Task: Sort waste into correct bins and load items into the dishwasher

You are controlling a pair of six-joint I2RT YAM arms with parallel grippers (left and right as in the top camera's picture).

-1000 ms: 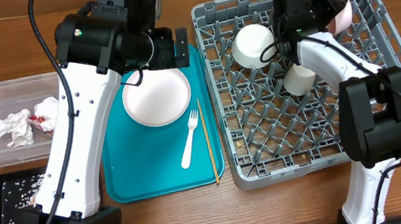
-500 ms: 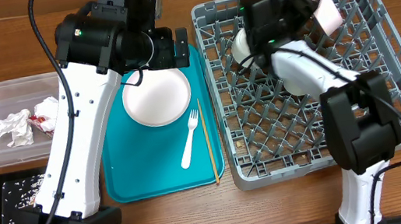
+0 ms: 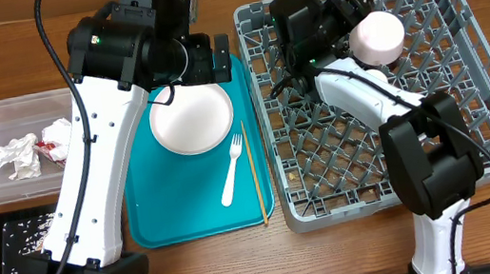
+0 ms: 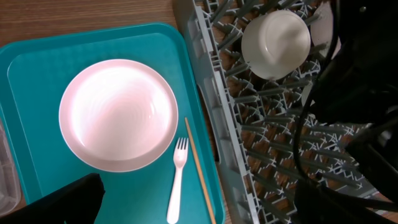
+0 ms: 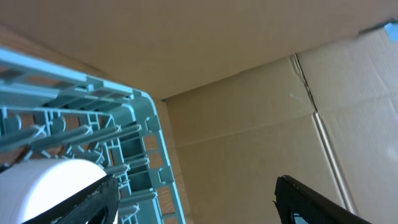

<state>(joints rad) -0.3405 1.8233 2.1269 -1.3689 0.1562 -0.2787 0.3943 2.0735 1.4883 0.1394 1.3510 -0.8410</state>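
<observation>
Right claw (image 3: 353,4) spread over the rack (image 3: 467,77), pink bowl (image 3: 376,38) beside it; left claw (image 3: 218,59) wide over the tray (image 3: 155,217).

Overhead, I see nothing between my right claw's tips; the pink bowl lies in the rack just on its near side. My left claw hangs empty, the plate (image 3: 190,118) just nearer me than its tips, fork (image 3: 231,170) and chopstick (image 3: 254,172) further that way. Left wrist: plate below the claw, white bowl (image 4: 275,42) bottom-up in the rack off to its side. Right wrist: both fingers (image 5: 311,202) stand far apart, the pink bowl's pale side right beside one.
</observation>
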